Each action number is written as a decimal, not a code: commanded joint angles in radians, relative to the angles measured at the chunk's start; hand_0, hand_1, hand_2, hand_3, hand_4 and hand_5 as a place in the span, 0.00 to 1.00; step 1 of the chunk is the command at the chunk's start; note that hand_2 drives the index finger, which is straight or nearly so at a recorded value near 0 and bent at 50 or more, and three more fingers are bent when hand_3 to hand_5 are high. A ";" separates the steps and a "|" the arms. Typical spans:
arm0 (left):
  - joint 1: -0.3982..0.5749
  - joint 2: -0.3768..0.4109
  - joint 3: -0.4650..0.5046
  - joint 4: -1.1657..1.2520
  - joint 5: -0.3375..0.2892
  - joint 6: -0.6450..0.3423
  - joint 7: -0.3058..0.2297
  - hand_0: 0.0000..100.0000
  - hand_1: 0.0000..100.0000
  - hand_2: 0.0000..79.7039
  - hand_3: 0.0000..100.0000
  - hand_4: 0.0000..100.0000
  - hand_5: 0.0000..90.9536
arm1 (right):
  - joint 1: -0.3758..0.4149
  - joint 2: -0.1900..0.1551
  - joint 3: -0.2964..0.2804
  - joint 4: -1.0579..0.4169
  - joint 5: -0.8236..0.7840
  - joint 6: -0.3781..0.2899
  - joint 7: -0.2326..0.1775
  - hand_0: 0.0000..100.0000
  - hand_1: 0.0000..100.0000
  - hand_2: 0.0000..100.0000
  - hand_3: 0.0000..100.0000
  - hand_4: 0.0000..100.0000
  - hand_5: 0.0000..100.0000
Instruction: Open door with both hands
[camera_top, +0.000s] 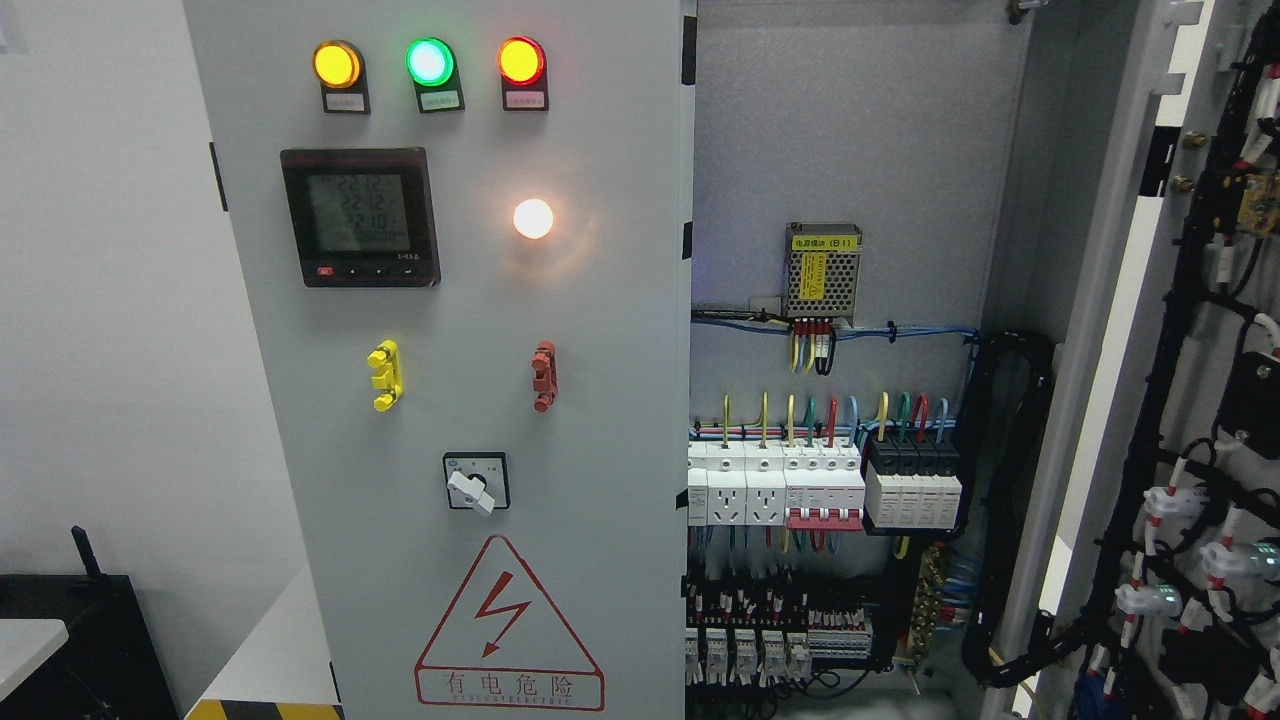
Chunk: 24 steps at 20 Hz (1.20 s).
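Hands, arms: none visible anywhere in the head view, so finger state cannot be told for either side, nor any relation between fingers and door.

Closed left door (450, 400) of grey sheet metal, filling the picture's middle-left, facing the camera, slightly tilted. Across its top, three round indicator lamps: amber lamp (337, 64), green lamp (430, 62), red-ringed orange lamp (521, 61), all lit, each above a small black label. Below them, black square digital meter (360, 216) with a pale grey display. To its right, glowing white round lamp (533, 218). Lower down, yellow plastic handle (385, 375) and red plastic handle (544, 376), side by side but well apart. Beneath, white rotary selector switch (477, 482) on a black square plate. At the bottom, red triangular warning sign (509, 628) with a lightning bolt.

Open right door (1215, 420), swung out at the picture's right edge, inner face showing black cable bundles and white connectors. Between the two doors, exposed cabinet interior (850, 130): perforated metal power supply box (823, 268) with a yellow label, row of white circuit breakers (775, 485) with coloured wires, black modules just beside them.
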 joint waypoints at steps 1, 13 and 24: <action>-0.048 -0.362 0.136 0.522 -0.217 0.002 0.005 0.00 0.00 0.00 0.00 0.00 0.00 | 0.000 0.000 0.000 0.000 0.000 0.000 0.000 0.38 0.00 0.00 0.00 0.00 0.00; -0.302 -0.752 0.141 1.069 -0.366 0.120 0.014 0.00 0.00 0.00 0.00 0.00 0.00 | 0.000 0.000 0.000 0.000 0.000 0.000 0.000 0.38 0.00 0.00 0.00 0.00 0.00; -0.341 -0.878 0.421 1.124 -0.550 0.390 0.163 0.00 0.00 0.00 0.00 0.00 0.00 | -0.002 0.000 0.000 0.000 -0.001 0.000 0.000 0.38 0.00 0.00 0.00 0.00 0.00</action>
